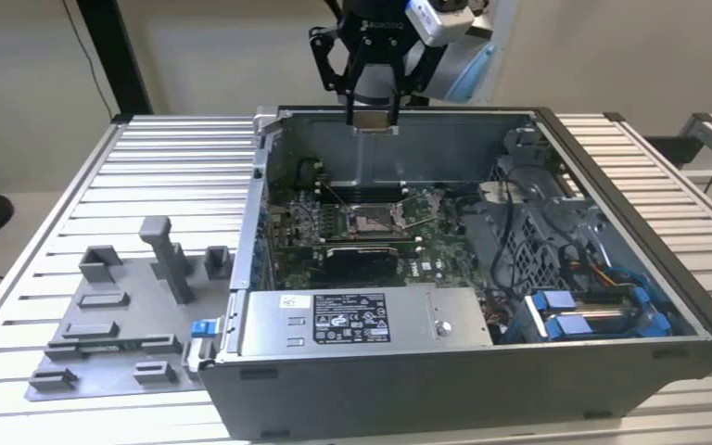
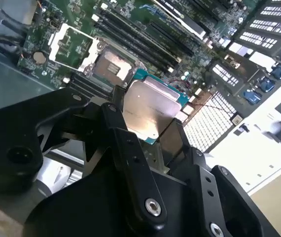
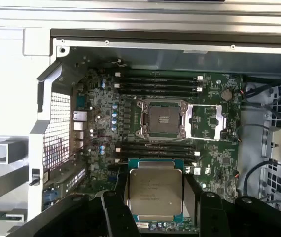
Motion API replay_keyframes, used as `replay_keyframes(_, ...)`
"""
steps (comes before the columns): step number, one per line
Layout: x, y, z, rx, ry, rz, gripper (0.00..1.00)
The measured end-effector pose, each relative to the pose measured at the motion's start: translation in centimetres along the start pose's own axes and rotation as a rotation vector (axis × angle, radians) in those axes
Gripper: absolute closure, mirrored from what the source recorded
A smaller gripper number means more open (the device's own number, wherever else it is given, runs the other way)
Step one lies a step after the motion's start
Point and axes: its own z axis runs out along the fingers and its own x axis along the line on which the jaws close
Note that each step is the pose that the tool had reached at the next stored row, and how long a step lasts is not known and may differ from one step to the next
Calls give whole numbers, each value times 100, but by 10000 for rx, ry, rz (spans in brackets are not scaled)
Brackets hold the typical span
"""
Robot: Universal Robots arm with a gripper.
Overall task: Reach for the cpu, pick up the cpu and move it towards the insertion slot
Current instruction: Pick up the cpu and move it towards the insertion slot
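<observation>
We see the gripper (image 1: 373, 123) hanging above the far wall of the open computer case (image 1: 653, 306), its black fingers (image 3: 115, 207) pinching the cpu (image 3: 155, 190) by two opposite edges. In both wrist views the chip's silvery lid faces the cam, w/ a thin green-teal border showing round it; in the second wrist view the cpu (image 2: 150, 108) sits tilted between the finger links (image 2: 130, 163). The cpu is up in the air, well clear of the motherboard (image 3: 101, 118), not touching it. The insertion slot (image 3: 161, 120) lies inside the case, roughly mid-board, its metal load plate (image 3: 207, 121) flipped open just beside it and the brownish contact field exposed. In the first wrist view, RAM slots (image 3: 155, 81) run along both sides of the socket, w/ the cpu hanging over the nearer bank. In the exterior view the socket (image 1: 373, 218) sits below the gripper, deeper in the case. Outside the case, to the exterior view's left, grey fixture blocks (image 1: 121, 306) stand on the ribbed aluminium table (image 1: 183, 167). The PSU w/ a white label (image 1: 349, 320) sits against the case's near wall.
</observation>
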Motion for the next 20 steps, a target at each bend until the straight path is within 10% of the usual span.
replay_keyframes(9,-16,49,15,-9,0,-1,100)
replay_keyframes(20,-117,310,120,-8,3,14,100)
